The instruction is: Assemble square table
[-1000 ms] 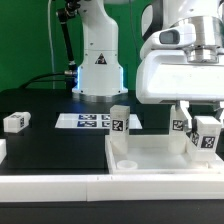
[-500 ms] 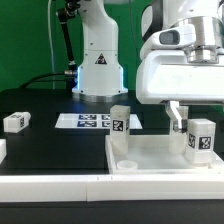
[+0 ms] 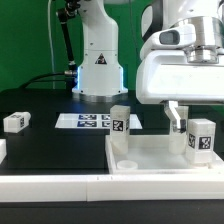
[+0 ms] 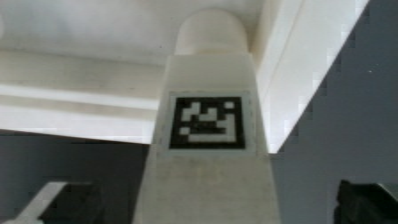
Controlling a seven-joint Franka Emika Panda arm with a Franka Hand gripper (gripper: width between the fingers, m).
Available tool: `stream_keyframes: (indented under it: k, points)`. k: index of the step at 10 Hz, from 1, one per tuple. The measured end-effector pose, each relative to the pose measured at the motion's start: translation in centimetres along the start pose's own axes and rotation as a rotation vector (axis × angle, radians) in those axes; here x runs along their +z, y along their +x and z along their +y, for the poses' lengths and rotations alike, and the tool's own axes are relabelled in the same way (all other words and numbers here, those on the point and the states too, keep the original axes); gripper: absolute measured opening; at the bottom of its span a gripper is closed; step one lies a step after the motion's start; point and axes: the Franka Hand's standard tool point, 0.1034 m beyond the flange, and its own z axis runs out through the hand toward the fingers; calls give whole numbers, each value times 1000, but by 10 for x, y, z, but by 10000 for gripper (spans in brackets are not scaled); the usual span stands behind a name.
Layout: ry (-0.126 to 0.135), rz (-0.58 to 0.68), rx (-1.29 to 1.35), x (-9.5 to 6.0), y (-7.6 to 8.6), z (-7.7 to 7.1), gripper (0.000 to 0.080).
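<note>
Exterior view: a white block leg (image 3: 202,138) stands upright on the square panel (image 3: 155,156), toward the exterior view's right, with one finger (image 3: 175,116) of the arm hanging just beside it and not touching. Wrist view shows the pincer (image 4: 210,200) open. The tagged leg fills the middle of the picture while both dark fingertips sit clear of its sides, so nothing is gripped. Standing square and unsupported, the leg appears to be seated in a corner socket of the panel, though the joint itself is hidden behind the raised rim. A second leg (image 3: 119,120) rises at the panel's far edge on the exterior view's left. A third leg (image 3: 15,121) lies loose on the black surface (image 3: 55,150), well apart from the panel and near the marker board (image 3: 88,121), seemingly waiting its turn. The panel rests against the long white bar (image 3: 50,186) at the near edge, likely to brace it while legs are twisted in. With the jaws wide around a standing leg, the next move looks like either a fresh grip to turn it further or a withdrawal toward the loose leg.
</note>
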Motion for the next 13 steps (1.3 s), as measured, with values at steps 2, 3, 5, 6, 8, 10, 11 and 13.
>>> stream_keyframes:
  k: [2,3,5,6,8,10,11,13]
  points:
    - [0,0,0,0,0,0,649]
    - [0,0,0,0,0,0,649]
    - [1,-96,4,-1,0,7,649]
    - [2,-129,13,-3,3,10,649]
    - [6,-263,24,-1,3,14,649]
    - [11,-412,39,-2,0,17,649]
    - [12,-469,42,0,2,17,649]
    - [10,-459,51,7,5,12,649]
